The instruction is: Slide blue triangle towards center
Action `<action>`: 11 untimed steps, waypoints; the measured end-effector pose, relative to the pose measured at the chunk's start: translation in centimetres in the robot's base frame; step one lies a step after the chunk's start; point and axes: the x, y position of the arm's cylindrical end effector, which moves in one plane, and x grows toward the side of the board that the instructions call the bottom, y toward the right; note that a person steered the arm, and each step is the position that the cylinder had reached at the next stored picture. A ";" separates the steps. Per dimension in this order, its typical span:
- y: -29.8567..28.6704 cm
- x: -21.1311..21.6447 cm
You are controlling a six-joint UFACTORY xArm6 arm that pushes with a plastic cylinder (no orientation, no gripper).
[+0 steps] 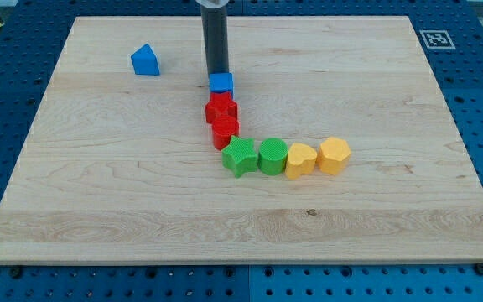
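Altogether two blue blocks (145, 60), two red (221, 109), two green (240, 156), two yellow (301, 159); my tip (218, 75) carries no claw.

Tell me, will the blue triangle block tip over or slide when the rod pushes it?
The small blue triangle-topped plastic block probably slides: it sits flat on the smooth wooden board. It looks light and stiff. A push off its middle might turn it. My tip is away, by the blue cube.

Straight dark grey rod; my tip (218, 75) plain, blunt.
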 end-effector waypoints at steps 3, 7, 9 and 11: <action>-3.3 -6.2; -19.6 -7.1; -13.3 -5.8; -13.2 -5.6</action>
